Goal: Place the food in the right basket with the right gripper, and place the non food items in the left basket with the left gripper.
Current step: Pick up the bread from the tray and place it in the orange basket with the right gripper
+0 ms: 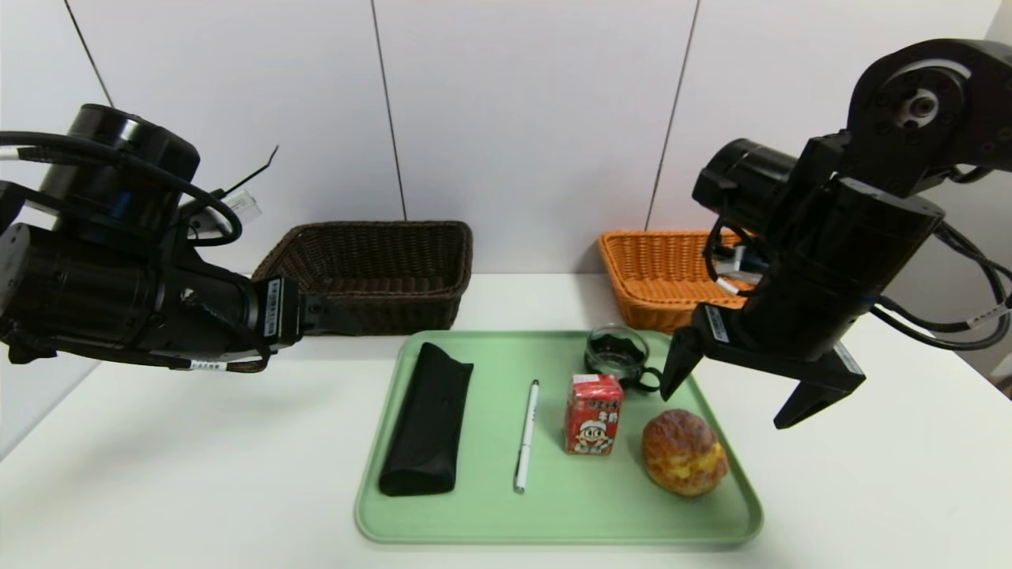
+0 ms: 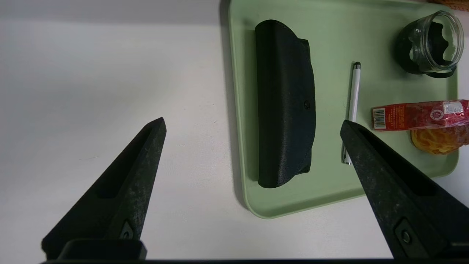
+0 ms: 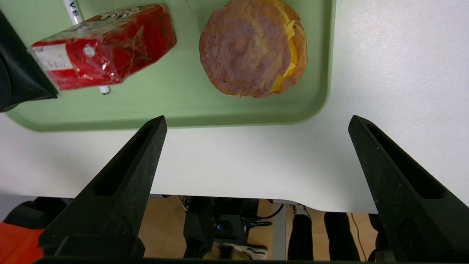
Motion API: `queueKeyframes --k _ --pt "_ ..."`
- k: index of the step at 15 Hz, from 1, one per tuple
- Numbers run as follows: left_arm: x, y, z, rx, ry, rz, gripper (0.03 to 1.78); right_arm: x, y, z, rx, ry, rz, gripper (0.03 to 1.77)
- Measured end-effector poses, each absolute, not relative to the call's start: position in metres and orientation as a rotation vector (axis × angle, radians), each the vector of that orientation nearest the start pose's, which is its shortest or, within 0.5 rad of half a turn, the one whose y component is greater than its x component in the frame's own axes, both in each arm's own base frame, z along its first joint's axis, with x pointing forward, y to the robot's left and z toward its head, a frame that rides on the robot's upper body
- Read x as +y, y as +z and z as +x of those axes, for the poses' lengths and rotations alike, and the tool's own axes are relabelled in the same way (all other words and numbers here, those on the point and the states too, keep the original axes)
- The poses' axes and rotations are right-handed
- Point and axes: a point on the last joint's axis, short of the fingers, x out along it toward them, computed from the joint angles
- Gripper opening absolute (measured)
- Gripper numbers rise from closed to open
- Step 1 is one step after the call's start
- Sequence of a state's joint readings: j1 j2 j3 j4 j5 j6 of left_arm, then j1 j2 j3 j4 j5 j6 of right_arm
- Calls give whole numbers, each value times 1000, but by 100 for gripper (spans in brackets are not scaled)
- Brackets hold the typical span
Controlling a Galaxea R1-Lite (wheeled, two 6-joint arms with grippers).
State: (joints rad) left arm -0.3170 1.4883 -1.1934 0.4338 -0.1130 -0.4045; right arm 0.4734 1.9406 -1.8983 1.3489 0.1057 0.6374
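Observation:
On the green tray lie a black pouch, a white pen, a red drink carton, a golden bun and a glass cup. My right gripper hangs open and empty above the tray's right edge, beside the bun and touching nothing. Left of the tray and higher up, my left gripper stands open and empty, with the pouch below it. The dark brown left basket and the orange right basket stand at the back.
The white table runs wide on both sides of the tray. Its front edge shows in the right wrist view, with the floor and a person's legs below. A white panelled wall rises right behind the baskets.

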Motion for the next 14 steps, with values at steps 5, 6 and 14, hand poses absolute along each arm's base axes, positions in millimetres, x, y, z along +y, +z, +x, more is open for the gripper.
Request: queueKeyframes --k 5,6,14 --pt "-77 254 225 798 -253 -326 169 147 233 286 1510 -118 398 171" --pt "-77 255 224 794 -254 -326 169 146 229 289 1525 -157 427 171" --pt "-74 260 216 774 -261 -332 169 154 205 297 1641 -291 501 171"
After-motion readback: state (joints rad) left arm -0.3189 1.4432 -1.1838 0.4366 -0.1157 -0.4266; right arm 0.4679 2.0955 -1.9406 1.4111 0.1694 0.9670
